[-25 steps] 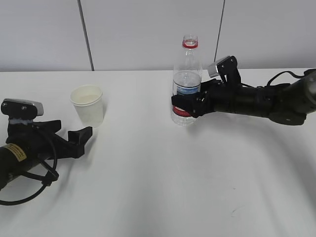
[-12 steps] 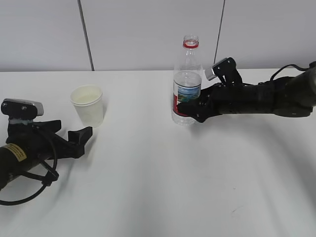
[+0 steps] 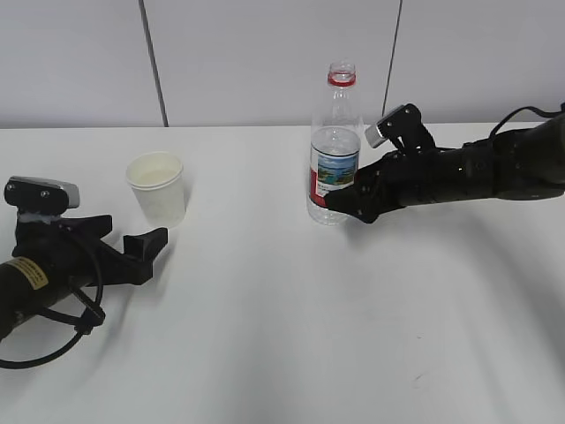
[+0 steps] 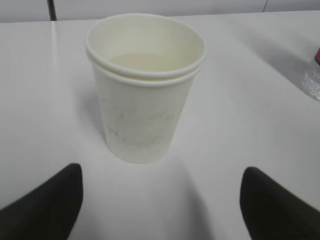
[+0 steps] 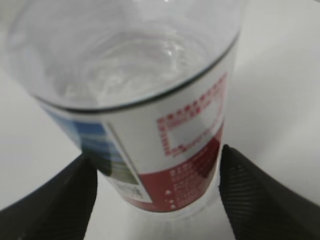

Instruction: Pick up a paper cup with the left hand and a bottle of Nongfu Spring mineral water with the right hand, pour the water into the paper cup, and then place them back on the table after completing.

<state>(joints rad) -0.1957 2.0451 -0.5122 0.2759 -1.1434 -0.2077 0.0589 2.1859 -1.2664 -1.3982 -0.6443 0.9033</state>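
The paper cup (image 3: 157, 187) stands upright on the white table (image 3: 282, 336) at the left; a pale level surface shows inside it (image 4: 145, 60). My left gripper (image 3: 132, 233) lies low on the table just in front of the cup, open and empty, fingers (image 4: 50, 200) wide apart. The clear bottle (image 3: 334, 150) with a red and white label stands uncapped at centre, with water (image 3: 334, 141) in its lower half. My right gripper (image 3: 341, 201) has closed on the bottle, its fingers (image 5: 265, 195) against either side of the bottle's lower part.
A grey panelled wall (image 3: 265, 62) runs behind the table's far edge. A small dark scuff mark (image 3: 415, 377) sits on the tabletop at the front right. Loose black cables (image 3: 53, 340) trail from the left arm.
My right gripper has come down a little and narrowed slightly around the bottle. The bottle stays standing. The left arm and the cup have barely moved.
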